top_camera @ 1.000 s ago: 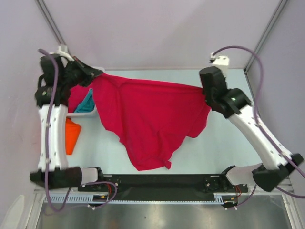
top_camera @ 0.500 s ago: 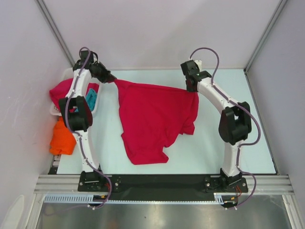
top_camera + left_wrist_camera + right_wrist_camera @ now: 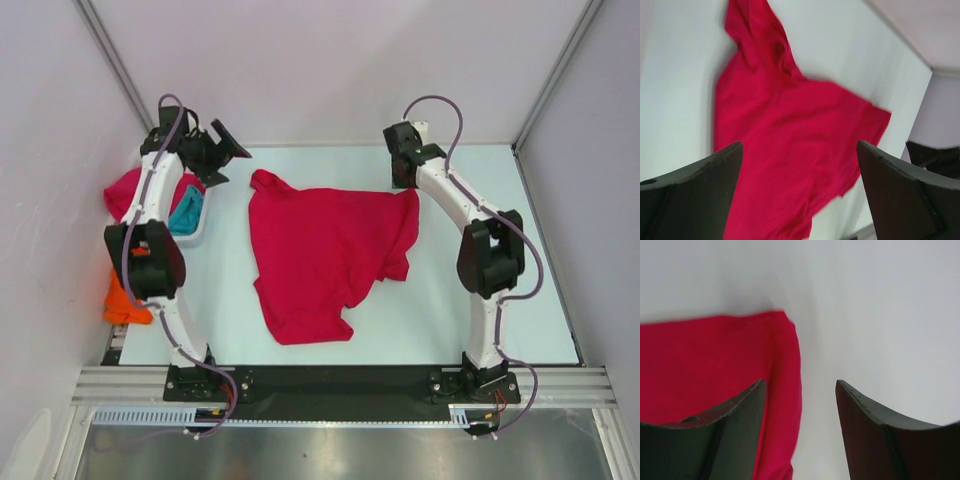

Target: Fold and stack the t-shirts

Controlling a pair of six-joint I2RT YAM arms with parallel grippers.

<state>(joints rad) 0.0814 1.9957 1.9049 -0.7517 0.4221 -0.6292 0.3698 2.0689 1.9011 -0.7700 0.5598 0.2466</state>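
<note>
While the crimson t-shirt (image 3: 325,255) lies spread on the table (image 3: 420,320), the left gripper (image 3: 230,163) and the right gripper (image 3: 404,181) hover near its far corners, jaws parted and empty.

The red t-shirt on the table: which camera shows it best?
The top view: the whole red t-shirt lies on the table, every edge visible. The left wrist view shows most of it, blurred; the right wrist view only one corner.
</note>
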